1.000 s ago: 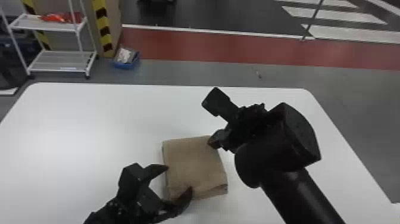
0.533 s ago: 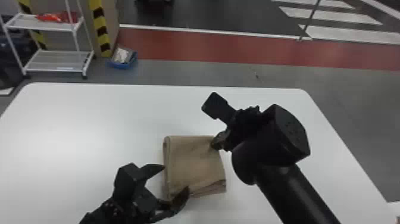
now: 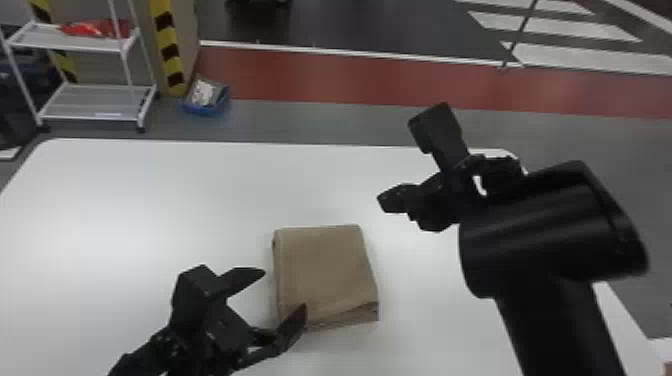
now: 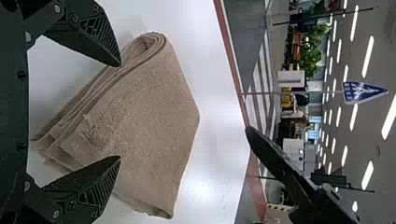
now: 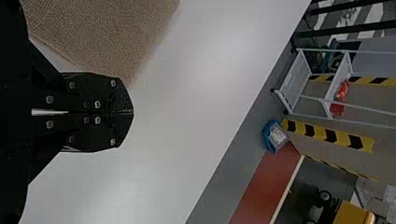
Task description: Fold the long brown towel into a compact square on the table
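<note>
Brown terry-cloth towel (image 3: 325, 270), folded into a thick, squarish stack, lay flat on the smooth white table (image 3: 150, 200) w/ rounded corners. Its near edge showed stacked layers, uneven toward the near R corner; the L wrist view showed a rounded fold at one end of the layers. Black two-fingered L gripper (image 3: 284, 290) was open at the towel's L side, fingers well apart; one fingertip overlapped the near L corner in the head view, but can't tell if it touched. Black two-fingered R gripper (image 3: 387, 200) was closed, fingers together w/ nothing btwn, off the towel, past its far R corner. Bkgd: white metal shelf rack (image 3: 95, 117) w/ red item (image 3: 95, 29), blue plastic bin (image 3: 207, 110) on the floor nr it.
</note>
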{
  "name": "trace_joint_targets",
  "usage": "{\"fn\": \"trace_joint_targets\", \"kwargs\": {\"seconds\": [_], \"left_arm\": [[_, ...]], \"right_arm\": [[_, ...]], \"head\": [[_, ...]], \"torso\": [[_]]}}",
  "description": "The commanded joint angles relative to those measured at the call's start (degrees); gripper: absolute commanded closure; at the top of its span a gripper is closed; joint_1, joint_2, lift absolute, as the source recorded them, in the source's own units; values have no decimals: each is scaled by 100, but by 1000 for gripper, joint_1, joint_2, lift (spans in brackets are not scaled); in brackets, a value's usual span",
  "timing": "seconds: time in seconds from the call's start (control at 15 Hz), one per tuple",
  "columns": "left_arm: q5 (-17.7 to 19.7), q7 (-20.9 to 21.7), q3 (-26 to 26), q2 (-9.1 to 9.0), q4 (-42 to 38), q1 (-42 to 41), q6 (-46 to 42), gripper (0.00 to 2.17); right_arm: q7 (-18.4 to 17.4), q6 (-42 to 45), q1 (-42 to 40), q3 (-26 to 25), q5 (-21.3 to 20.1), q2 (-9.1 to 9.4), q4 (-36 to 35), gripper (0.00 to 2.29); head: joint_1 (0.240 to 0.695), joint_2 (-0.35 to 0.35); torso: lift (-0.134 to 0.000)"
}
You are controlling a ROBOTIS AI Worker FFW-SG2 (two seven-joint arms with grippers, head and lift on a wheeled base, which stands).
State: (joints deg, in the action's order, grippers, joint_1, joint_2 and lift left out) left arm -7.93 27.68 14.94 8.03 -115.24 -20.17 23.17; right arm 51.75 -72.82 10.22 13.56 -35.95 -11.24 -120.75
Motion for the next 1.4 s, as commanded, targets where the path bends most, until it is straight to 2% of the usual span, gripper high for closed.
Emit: {"fn": "trace_joint_targets", "kwargs": {"seconds": [0.0,0.13,0.2,0.27,0.33,0.53,0.67,0.8,0.87,0.93,1.13,1.33], "left_arm": [[55,44,-246,-3,-412,-286,53,205],[371,-70,-510,-21,-596,-400,0,205],[661,-237,-677,-29,-684,-479,-18,205],[881,-518,-782,-38,-816,-593,-123,201],[995,-791,-835,-38,-886,-769,-492,194],[1277,-1432,-870,-47,-983,-1349,-1793,194],[1382,-1942,-773,-56,-948,-1569,-2443,191],[1365,-2531,-668,-65,-851,-1762,-2953,188],[1356,-2742,-615,-65,-851,-1841,-3041,188],[1303,-2839,-606,-38,-851,-1876,-3024,188],[1277,-2883,-756,-38,-772,-1938,-2865,191],[1391,-2979,-1178,-47,-754,-2149,-2900,188]], "right_arm": [[-305,-79,-847,-434,326,166,-854,1048],[-912,483,-1699,-750,677,544,-1258,427],[-1272,1169,-2139,-882,800,781,-1355,265],[-1518,1626,-2455,-1022,967,966,-1416,198],[-1791,2223,-2771,-1189,1240,1054,-1425,194],[-2371,4368,-3703,-1330,1521,1054,-1293,194],[-2968,5862,-4292,-1559,2040,1054,-1012,194],[-3505,6776,-4793,-1585,2523,1054,-827,194],[-3803,7304,-5039,-1594,2796,1054,-739,194],[-3944,7708,-5144,-1629,2954,1054,-625,194],[-4217,7796,-5206,-1664,3007,1054,-511,194],[-4225,7778,-5206,-1611,3077,1054,-493,191]], "head": [[695,-176],[695,-184],[695,-177],[695,-165],[695,-149],[695,-109],[695,-83],[695,-74],[695,-72],[695,-65],[695,-72],[695,-61]], "torso": [[-123],[-123],[-123],[-123],[-123],[-123],[-123],[-123],[-123],[-123],[-123],[-123]]}}
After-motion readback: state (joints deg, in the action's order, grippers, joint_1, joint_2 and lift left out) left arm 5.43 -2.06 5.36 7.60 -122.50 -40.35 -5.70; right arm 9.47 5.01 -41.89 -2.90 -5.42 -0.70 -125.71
